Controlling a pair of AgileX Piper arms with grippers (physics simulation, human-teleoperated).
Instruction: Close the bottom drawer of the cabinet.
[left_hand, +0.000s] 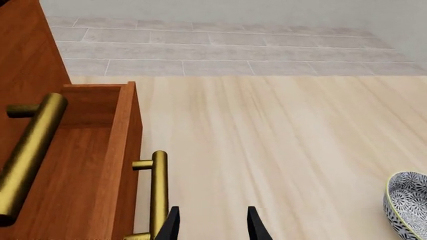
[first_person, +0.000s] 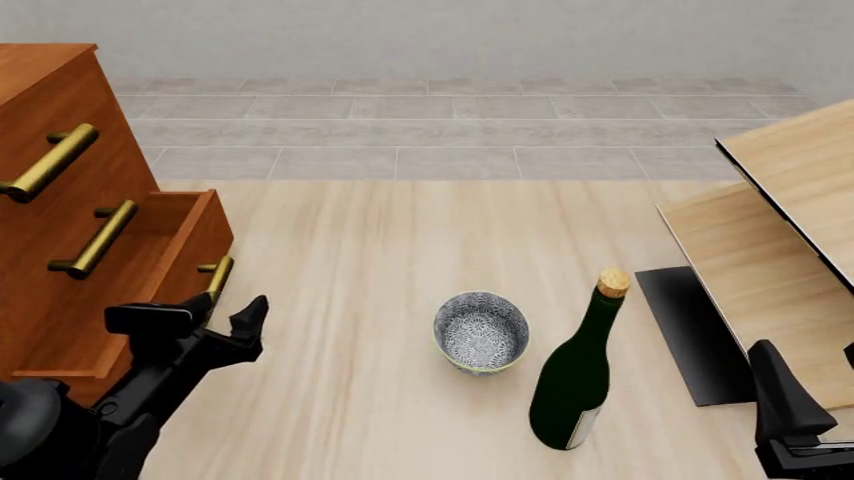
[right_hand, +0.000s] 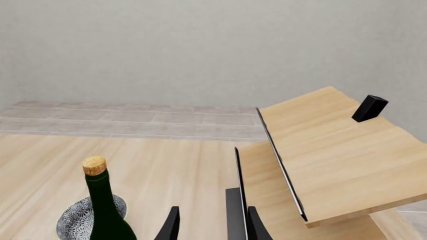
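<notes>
The cabinet (first_person: 54, 150) stood at the far left of the table, and its bottom drawer (first_person: 167, 262) was pulled out. The left gripper (first_person: 224, 312) was open – fingers apart, just beside the drawer's brass handle (first_person: 218, 277). The right gripper (right_hand: 210, 225) was open too.

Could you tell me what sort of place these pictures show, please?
Probably a simulated home setting, rendered rather than real: a wooden cabinet with its bottom drawer pulled out, a corked bottle and a patterned bowl on a pale wood surface, with a tiled strip and a plain wall behind.
</notes>
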